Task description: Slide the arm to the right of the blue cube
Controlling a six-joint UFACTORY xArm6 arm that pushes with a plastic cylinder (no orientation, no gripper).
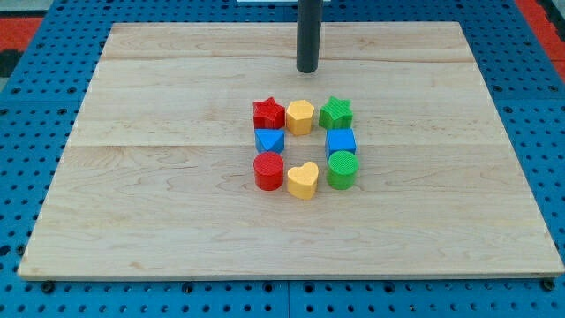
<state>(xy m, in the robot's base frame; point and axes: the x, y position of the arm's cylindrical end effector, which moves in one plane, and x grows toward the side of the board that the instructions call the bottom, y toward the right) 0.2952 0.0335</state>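
Note:
The blue cube [341, 141] sits on the wooden board [159, 177], on the right side of a ring of blocks near the middle. A green star [336, 113] lies just above it and a green cylinder [342, 170] just below it. My tip [307, 69] is the end of a dark rod coming down from the view's top. It stands above the ring, apart from all blocks, up and to the left of the blue cube.
The ring also holds a red star [268, 113], a yellow hexagonal block [300, 116], a blue triangular block [269, 140], a red cylinder [268, 170] and a yellow heart [303, 180]. Blue pegboard [35, 132] surrounds the board.

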